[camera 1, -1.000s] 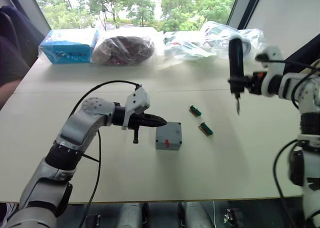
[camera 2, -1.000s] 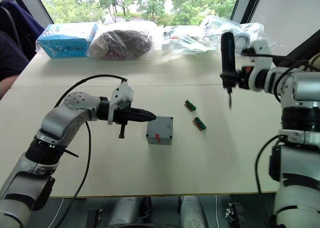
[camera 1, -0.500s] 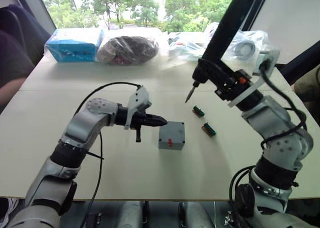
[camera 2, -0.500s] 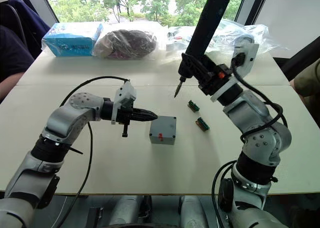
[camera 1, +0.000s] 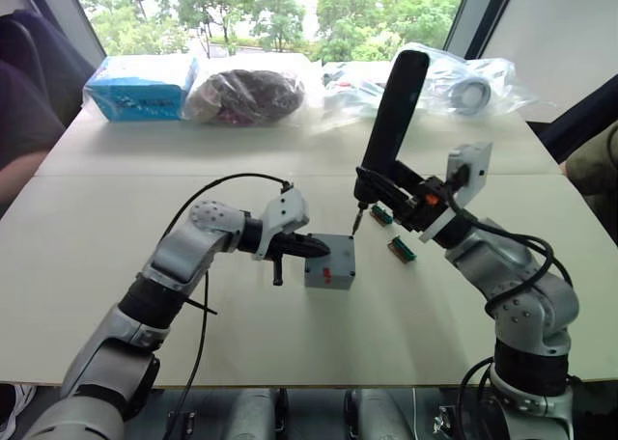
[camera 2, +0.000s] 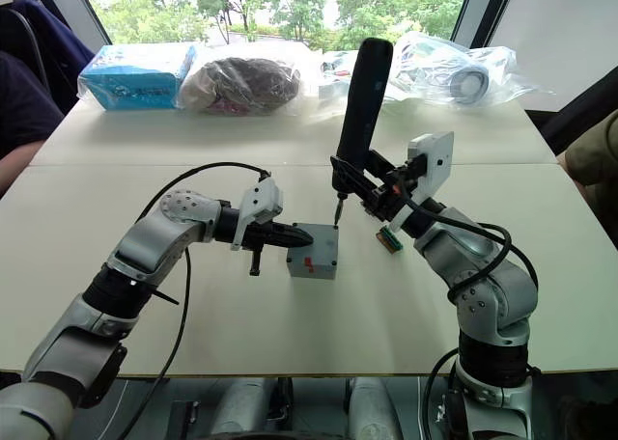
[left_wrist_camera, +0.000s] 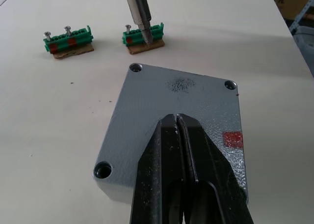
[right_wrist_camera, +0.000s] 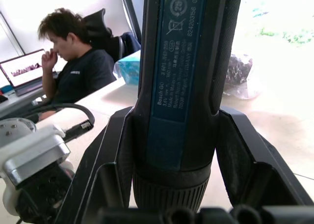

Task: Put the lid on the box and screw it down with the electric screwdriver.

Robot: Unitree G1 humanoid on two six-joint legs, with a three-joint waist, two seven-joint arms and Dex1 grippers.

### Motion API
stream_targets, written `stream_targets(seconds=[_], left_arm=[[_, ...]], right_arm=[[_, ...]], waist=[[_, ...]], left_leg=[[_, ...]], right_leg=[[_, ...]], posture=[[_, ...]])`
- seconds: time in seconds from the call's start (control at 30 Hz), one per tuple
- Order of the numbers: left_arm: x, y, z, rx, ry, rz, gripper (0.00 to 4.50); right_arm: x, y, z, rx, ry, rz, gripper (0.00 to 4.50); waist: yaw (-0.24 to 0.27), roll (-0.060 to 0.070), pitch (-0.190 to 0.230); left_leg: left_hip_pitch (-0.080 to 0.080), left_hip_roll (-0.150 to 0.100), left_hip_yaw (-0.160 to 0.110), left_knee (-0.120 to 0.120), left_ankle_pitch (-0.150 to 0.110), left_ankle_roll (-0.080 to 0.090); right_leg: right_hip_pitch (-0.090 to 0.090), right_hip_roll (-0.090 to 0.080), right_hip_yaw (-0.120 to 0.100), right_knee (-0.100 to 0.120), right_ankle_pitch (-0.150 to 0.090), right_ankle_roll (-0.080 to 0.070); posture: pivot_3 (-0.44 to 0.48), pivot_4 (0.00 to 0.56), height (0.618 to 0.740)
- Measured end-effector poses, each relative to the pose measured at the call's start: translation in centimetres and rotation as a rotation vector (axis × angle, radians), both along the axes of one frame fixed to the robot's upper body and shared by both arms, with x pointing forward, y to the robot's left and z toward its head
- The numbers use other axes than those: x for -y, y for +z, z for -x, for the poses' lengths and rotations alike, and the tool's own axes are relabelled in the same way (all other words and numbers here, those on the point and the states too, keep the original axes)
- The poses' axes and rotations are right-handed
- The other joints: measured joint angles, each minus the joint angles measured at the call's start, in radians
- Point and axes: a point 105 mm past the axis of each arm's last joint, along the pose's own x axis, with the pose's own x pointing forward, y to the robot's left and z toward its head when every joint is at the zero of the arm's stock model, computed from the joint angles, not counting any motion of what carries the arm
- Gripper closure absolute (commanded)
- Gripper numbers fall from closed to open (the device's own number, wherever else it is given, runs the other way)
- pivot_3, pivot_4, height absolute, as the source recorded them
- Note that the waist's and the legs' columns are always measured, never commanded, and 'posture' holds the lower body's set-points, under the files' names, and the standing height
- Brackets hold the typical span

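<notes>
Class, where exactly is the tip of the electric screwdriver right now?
The electric screwdriver, held upright in the right gripper, has its bit tip just above the far corner of the lid, near the green connectors.

From the head we looked forward and down over the worktop (camera 1: 116, 295) toward the windows, both eyes sharing nearly the same scene. Our left wrist camera sat close behind the left hand (left_wrist_camera: 176, 123), looking down along its fingers onto the lid (left_wrist_camera: 147, 121). Our right wrist camera looked up along the electric screwdriver (right_wrist_camera: 184, 62), very near, toward a seated person (right_wrist_camera: 73, 62).
</notes>
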Motion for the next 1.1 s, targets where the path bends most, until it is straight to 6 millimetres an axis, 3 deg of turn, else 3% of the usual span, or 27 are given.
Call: stream_targets(seconds=[0.17, 0.9, 1.1], left_arm=[[0.0, 0.0, 0.1, -0.004, 0.003, 0.004, 4.50], [0.1, -0.1, 0.1, -0.009, 0.026, 0.011, 4.50], [0.0, -0.5, 0.1, -0.026, 0.035, 0.010, 4.50]], right_arm=[[0.1, -1.5, -0.3, -0.017, -0.022, 0.014, 2.67], [-0.7, -2.1, -0.8, 0.060, -0.063, 0.056, 2.67], [-0.7, -2.9, -0.1, 0.084, -0.070, 0.083, 2.67]], waist=[[0.000, 0.000, 0.000], [0.001, 0.000, -0.001], [0.001, -0.002, -0.002]], left_leg=[[0.000, 0.000, 0.000, 0.000, -0.002, 0.003], [0.001, 0.000, 0.000, 0.000, 0.000, -0.001], [0.012, 0.000, 0.000, 0.000, -0.003, 0.005]], right_leg=[[0.000, 0.000, 0.000, 0.000, 0.000, 0.000], [0.001, 0.000, 0.000, 0.000, 0.000, 0.000], [0.012, 0.000, 0.000, -0.002, 0.000, 0.000]], posture=[[0.000, 0.150, 0.740], [0.000, 0.150, 0.740], [0.000, 0.150, 0.740]])
